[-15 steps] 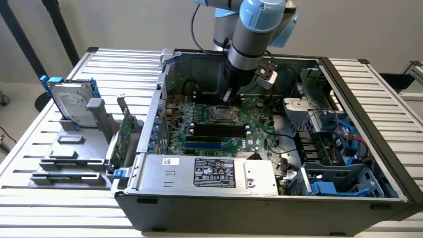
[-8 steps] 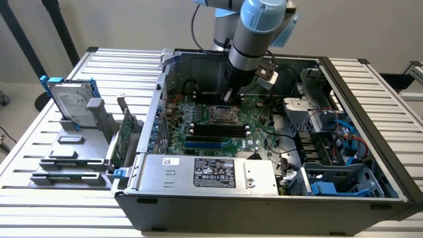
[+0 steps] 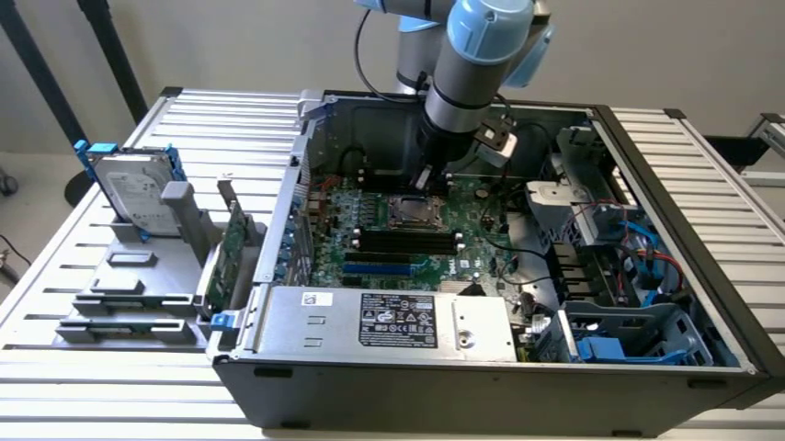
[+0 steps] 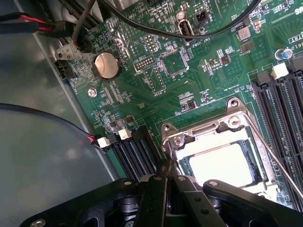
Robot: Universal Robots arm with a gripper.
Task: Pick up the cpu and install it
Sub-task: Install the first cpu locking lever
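While the pincer [image 4: 166, 177] sits fully closed and empty at the socket frame [image 4: 215, 130], cpu [image 4: 221, 165] already seated; I'd press slow and square.

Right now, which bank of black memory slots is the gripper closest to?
The bank beside the socket frame's hinge corner, with white latches, right ahead of the gripper; the other bank lies across the socket.

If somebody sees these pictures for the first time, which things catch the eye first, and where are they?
The blue-grey robot arm reaches down into the open black computer case, its black end effector shut, just above the green motherboard. Beside it, the square silver-lidded cpu lies inside the metal socket frame.
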